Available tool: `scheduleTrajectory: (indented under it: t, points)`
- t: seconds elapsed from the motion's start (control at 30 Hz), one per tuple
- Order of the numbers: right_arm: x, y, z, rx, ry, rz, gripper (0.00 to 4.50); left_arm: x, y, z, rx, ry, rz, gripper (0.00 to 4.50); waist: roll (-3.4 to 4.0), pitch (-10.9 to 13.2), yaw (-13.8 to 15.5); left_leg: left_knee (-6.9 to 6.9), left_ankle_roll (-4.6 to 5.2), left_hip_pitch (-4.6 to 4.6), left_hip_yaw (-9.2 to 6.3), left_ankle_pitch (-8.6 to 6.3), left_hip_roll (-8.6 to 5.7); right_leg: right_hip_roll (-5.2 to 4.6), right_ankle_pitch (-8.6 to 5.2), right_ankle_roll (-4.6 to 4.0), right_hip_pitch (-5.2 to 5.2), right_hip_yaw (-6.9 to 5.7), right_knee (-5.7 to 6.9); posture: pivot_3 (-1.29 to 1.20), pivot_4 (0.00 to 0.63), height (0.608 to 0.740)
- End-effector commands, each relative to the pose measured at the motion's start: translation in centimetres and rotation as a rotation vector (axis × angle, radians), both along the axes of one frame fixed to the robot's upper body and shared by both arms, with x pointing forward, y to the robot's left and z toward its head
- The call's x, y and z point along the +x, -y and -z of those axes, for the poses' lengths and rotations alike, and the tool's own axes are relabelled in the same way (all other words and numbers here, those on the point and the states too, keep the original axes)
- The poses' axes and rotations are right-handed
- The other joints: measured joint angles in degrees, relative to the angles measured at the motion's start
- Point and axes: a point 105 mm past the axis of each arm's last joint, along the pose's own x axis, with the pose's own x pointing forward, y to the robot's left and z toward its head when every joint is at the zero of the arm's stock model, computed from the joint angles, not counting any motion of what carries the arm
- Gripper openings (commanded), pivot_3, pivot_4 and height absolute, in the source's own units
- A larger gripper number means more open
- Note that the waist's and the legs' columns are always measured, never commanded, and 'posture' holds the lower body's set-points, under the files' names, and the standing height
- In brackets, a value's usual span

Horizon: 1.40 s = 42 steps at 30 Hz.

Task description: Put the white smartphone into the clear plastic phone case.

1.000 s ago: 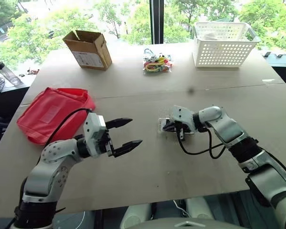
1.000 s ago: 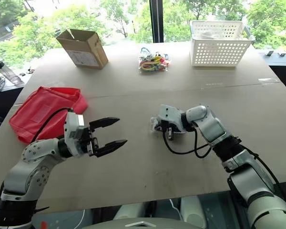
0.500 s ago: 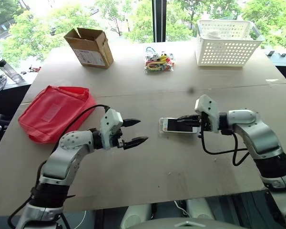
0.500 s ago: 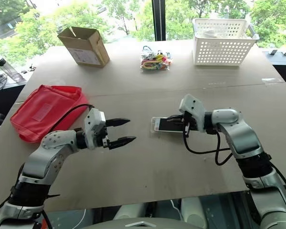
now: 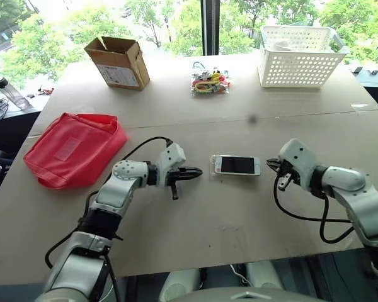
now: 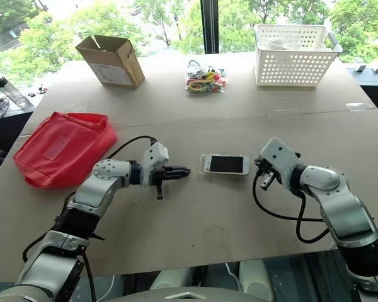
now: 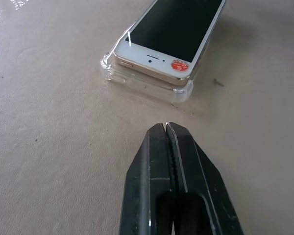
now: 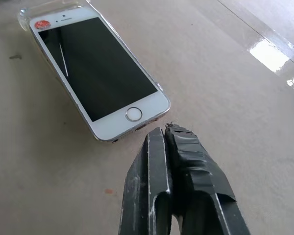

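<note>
- White smartphone (image 5: 237,165) lies screen-up mid-table, sitting on/in the clear plastic phone case (image 7: 179,93). From the left wrist cam, the earpiece end looks raised above the case rim, so prob. not fully seated.
- Left gripper (image 5: 195,171) at phone's 9 o'clock, near but not touching; jaws pinched fully together, holding nothing.
- Right gripper (image 5: 274,165) at phone's 3 o'clock, just beside the home-button end, apart from it; jaws likewise closed tight, empty.
- Risk 1: a closed tip pressing one end only could rock the phone, popping the other corner out of the case.
- Risk 2: a sideways poke w/o a counter-hold could slide phone + case across the table (image 5: 208,220), since the smooth top gives little grip.
- Risk 3: a hard push on an unseated corner could flex the thin shell or scratch the glass.
- Safer, imo: brace one end and press straight down at the corners.
</note>
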Motion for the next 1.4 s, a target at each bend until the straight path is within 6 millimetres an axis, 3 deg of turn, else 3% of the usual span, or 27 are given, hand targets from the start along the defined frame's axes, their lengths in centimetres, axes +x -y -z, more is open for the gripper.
scheduleTrajectory:
  t: [0.03, 0.3, 0.57, 0.63, 0.8, 0.97, 1.17, 1.4]
  points:
    - [0.0, -1.1, -0.7, -0.050, 0.042, -0.054, 0.00, 0.4, 0.7, -0.6, 0.010, 0.031, 0.041, 0.05, 0.00, 0.0, 0.0, 0.00, 0.00, 0.00, 0.00, 0.00, 0.00, 0.00, 0.00, 0.00, 0.00, 0.00, 0.01, 0.00, 0.150, 0.733]
    - [2.1, -3.9, -0.1, -0.079, 0.066, -0.166, 0.00, 0.6, 2.3, -0.9, 0.006, 0.038, 0.098, 0.05, -0.02, 0.0, -0.4, 0.03, 0.01, 0.00, 0.01, 0.00, 0.00, 0.01, 0.00, 0.01, 0.00, 0.00, 0.01, 0.00, 0.150, 0.733]
    - [2.4, -6.2, 0.9, -0.069, 0.062, -0.266, 0.00, 0.3, 2.9, -1.5, 0.001, 0.053, 0.115, 0.05, -0.03, 0.0, -0.4, 0.07, 0.01, -0.02, 0.01, 0.01, -0.01, 0.01, 0.00, 0.01, -0.01, -0.02, 0.03, 0.00, 0.150, 0.733]
    - [2.5, -5.9, -0.1, -0.030, 0.078, -0.237, 0.00, 0.2, 2.7, -1.5, 0.002, 0.053, 0.106, 0.05, -0.03, 0.0, -0.3, 0.09, 0.01, -0.03, 0.00, 0.00, -0.01, 0.01, 0.00, 0.01, 0.00, -0.03, 0.03, 0.00, 0.150, 0.733]
    - [1.8, -2.9, -2.0, -0.034, 0.094, -0.145, 0.00, 0.0, 2.1, -1.6, 0.007, 0.054, 0.082, 0.05, -0.03, 0.0, -0.2, 0.09, 0.01, -0.06, -0.03, 0.00, -0.01, 0.01, 0.00, 0.01, -0.04, -0.03, 0.03, 0.00, 0.150, 0.733]
    - [0.1, -0.2, -0.9, -0.086, 0.018, -0.072, 0.00, 0.7, 2.1, -2.2, 0.011, 0.071, 0.030, 0.05, -0.04, 0.0, 0.0, 0.09, 0.01, -0.10, -0.05, 0.00, -0.01, 0.01, 0.00, 0.01, -0.07, -0.05, 0.04, 0.00, 0.150, 0.733]
    - [0.7, 0.3, -0.1, -0.122, 0.008, -0.043, 0.00, 0.8, 3.0, -1.3, 0.042, 0.068, 0.019, 0.05, -0.04, 0.0, -0.5, 0.10, 0.01, -0.04, 0.07, 0.01, 0.00, 0.01, 0.00, 0.02, -0.07, 0.06, 0.10, 0.00, 0.150, 0.733]
    - [1.3, -1.0, 0.0, -0.141, 0.018, -0.121, 0.00, 0.6, 3.7, -0.7, 0.048, 0.056, 0.030, 0.05, -0.04, 0.0, -0.1, 0.13, 0.01, -0.05, 0.06, 0.01, -0.01, 0.01, 0.00, 0.02, -0.06, 0.03, 0.10, 0.00, 0.150, 0.733]
